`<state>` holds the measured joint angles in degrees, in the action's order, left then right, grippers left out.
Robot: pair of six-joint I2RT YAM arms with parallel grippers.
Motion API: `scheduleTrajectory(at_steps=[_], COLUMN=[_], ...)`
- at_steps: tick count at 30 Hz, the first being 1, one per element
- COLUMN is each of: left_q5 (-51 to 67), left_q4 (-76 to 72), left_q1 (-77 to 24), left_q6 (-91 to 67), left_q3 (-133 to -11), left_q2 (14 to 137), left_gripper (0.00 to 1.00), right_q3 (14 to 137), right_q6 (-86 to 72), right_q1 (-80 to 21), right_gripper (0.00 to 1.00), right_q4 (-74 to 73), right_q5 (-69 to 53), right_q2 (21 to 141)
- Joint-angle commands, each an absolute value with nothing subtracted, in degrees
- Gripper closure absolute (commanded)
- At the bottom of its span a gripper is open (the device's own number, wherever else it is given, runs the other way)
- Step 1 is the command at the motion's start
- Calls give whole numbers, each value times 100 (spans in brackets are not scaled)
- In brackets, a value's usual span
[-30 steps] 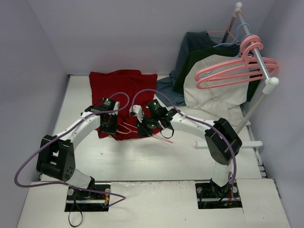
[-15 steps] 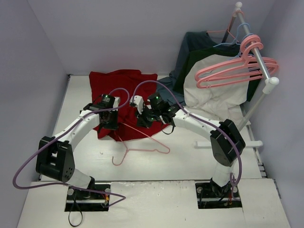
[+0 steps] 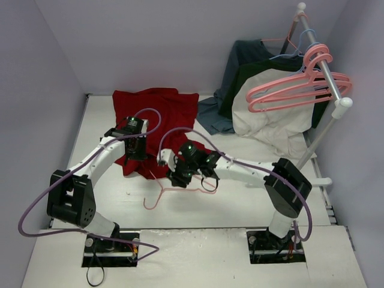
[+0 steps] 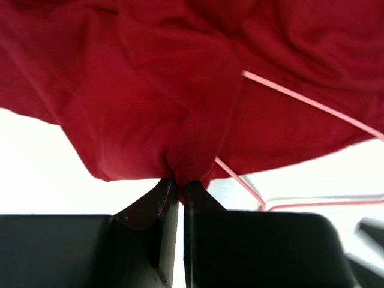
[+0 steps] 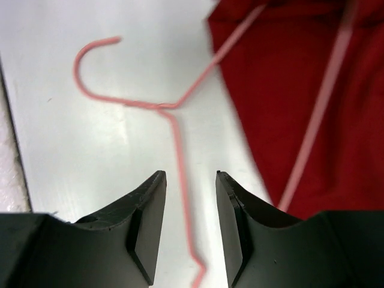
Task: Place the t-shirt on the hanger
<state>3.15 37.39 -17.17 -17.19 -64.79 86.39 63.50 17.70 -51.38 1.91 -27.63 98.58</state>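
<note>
Left wrist view has the left gripper (image 4: 180,183) with jaws pinching a fold of the t-shirt (image 4: 150,78), the cloth bunched just above them. Right wrist view shows the right gripper (image 5: 189,175) with jaws spread. The hanger (image 5: 178,144) lies on the surface (image 5: 72,156) between and ahead of them, its far arms across the red cloth. As I judge it, one hanger arm is inside the shirt already, so the other arm is left.

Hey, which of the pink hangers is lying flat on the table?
The hanger just below the open right gripper, touching the t-shirt. The other pink hangers hang on the rail at far right.
</note>
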Motion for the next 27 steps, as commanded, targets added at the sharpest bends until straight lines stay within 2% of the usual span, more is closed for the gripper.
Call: scheduleTrajectory(at_steps=[1,6,18,27], left_q5=[197,186,181,236], left_q4=[3547,3487,3463,3472], left_q1=[-1534,-1529,-1439,-1405], left_q6=[-2015,-2160,-2324,-2244], left_q3=[-6400,-6199,-5893,-5818], left_q2=[8525,8499,8260,8184], left_gripper=[100,100,100,100], right_q3=[6210,6377,7002,7062], right_q6=[2165,2316,2514,2427], right_q1=[-5634,-5995,-6082,-6082], right_gripper=[63,61,61,68], right_q4=[365,376,378,378], right_q5=[-2240,-2096,-1962,-2266], right_q2=[9613,10047,10980,11281])
